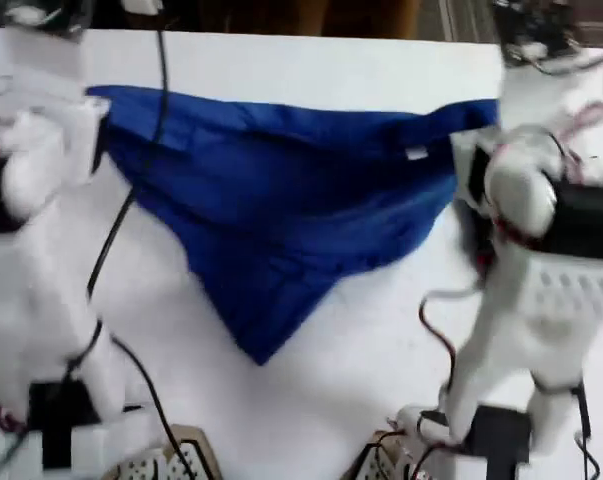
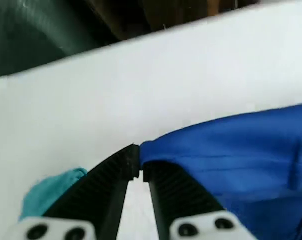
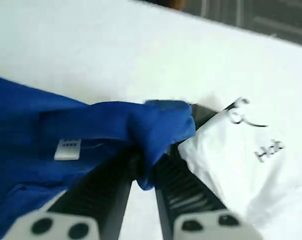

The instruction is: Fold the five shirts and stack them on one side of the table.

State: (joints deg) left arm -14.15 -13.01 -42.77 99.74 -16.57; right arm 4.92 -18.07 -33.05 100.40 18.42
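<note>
A corner of the blue shirt (image 1: pixel 281 210) is pinched in the left gripper (image 2: pixel 139 163), another in the right gripper (image 3: pixel 149 166); the cloth is stretched between them. Beyond the right fingers a white shirt (image 3: pixel 241 150) is seen. Spreading seems in hand; lowering flat is called for next.

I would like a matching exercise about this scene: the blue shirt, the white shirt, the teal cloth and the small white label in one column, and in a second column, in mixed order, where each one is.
Things:
1. blue shirt
2. white shirt
3. teal cloth
4. small white label

Places:
A. on the table beside the left gripper
B. on the blue fabric
C. gripped at two ends, one in each gripper
D. on the table beside the right gripper

Pairs: 1-C; 2-D; 3-A; 4-B.
</note>
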